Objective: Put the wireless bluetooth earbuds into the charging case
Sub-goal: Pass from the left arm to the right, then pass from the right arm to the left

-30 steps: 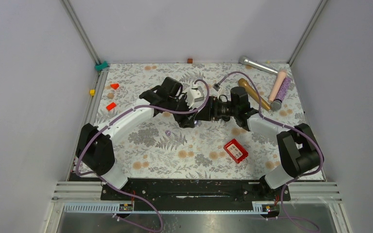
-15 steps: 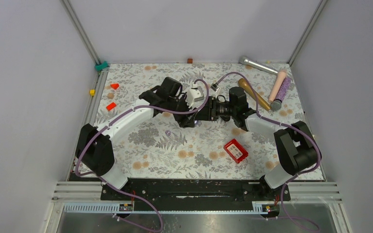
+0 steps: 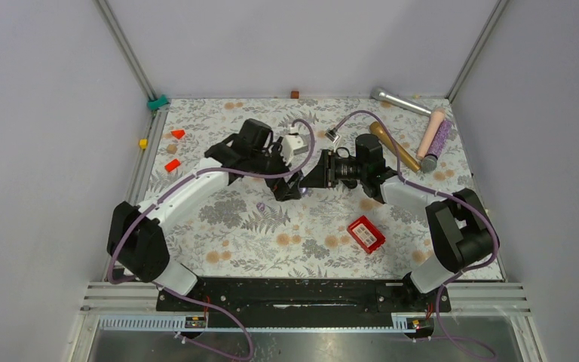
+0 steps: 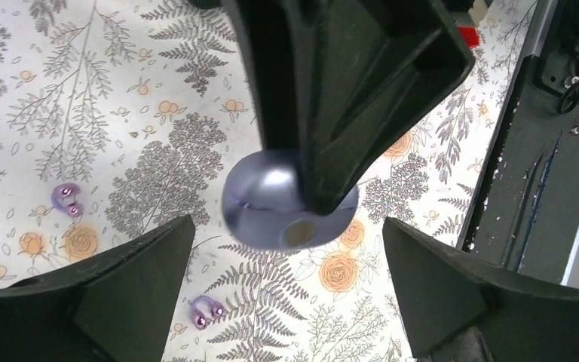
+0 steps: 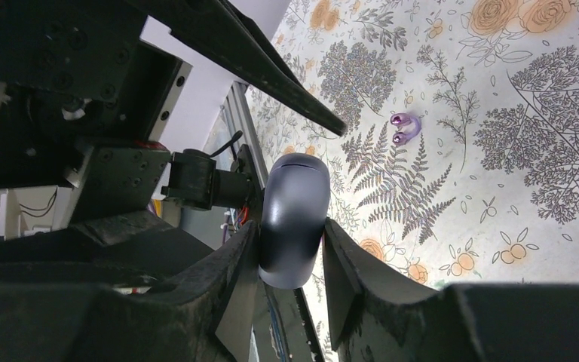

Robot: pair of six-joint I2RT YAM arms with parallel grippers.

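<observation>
Right gripper (image 5: 290,245) clamps the purple charging case (image 5: 294,188), seemingly closed; left gripper (image 4: 286,256) gapes empty. Case-readying step; next likely lid opening, then purple earbuds (image 4: 68,200).

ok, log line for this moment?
right gripper: shut on charging case | left gripper: open, not touching charging case | purple earbuds: loose on table | inserted: none
</observation>
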